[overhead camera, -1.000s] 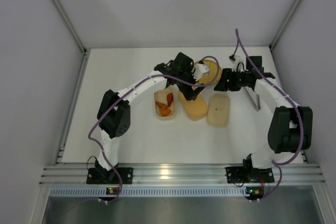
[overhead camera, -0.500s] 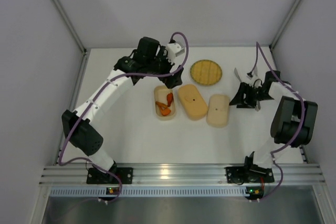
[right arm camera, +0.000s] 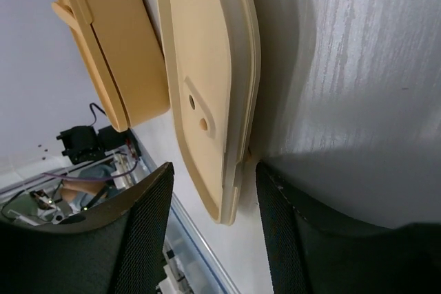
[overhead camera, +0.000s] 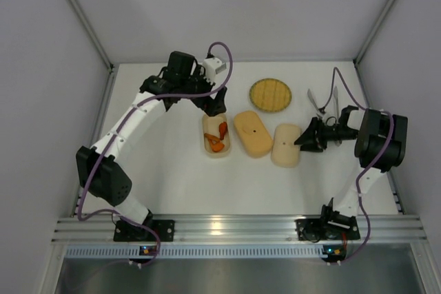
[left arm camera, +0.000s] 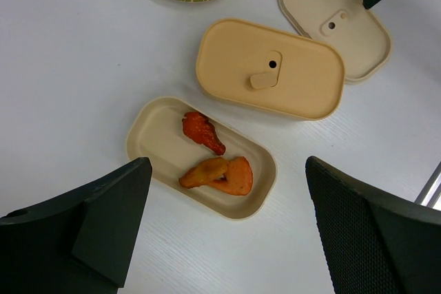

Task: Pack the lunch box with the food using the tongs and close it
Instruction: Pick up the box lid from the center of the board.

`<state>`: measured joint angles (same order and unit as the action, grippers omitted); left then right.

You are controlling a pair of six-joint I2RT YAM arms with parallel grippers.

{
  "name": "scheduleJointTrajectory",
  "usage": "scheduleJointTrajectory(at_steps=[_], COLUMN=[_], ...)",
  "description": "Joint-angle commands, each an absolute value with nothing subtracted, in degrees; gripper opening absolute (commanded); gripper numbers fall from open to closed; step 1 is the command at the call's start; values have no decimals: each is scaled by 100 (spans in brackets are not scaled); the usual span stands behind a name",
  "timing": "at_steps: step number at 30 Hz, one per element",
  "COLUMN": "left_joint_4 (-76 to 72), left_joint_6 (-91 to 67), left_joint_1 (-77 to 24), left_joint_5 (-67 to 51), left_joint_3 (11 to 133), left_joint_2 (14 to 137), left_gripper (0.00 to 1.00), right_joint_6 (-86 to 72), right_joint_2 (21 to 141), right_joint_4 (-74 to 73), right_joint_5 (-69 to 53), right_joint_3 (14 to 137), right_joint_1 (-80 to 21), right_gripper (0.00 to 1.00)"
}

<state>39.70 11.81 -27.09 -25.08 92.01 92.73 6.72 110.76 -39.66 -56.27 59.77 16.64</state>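
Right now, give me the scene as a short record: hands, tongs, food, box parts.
left hand: open, above the open tray
right hand: open, fingers either side of the flat lid's end
tongs: lying on the table behind the right hand, not held
food: three orange-red pieces in the open tray; no sushi rolls in view
lidded box: between the open tray and the flat lid
woven plate: behind the lidded box
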Motion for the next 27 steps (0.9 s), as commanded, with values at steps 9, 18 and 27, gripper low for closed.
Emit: scheduleJointTrajectory(at_steps=[9, 18, 27], left_joint_4=[3981, 4130, 4192], left_joint_6=[739, 501, 18], left_joint_1=[-2479, -2320, -1152], left_joint_5=[-3067, -3304, -4893], left_joint_3=[9211, 9220, 9290], left_joint_2=[9141, 9009, 8745], left_gripper=[98, 98, 98], right_joint_6=[642, 869, 2528], right_joint_2=[11531, 11365, 10320], right_joint_4=[-3437, -3777, -5885], right_joint_5=[-5757, -5924, -6293], right_joint_3=[6038, 6292, 7073], right_joint_1=[1608, 1573, 2127], right_gripper=[44, 11, 0])
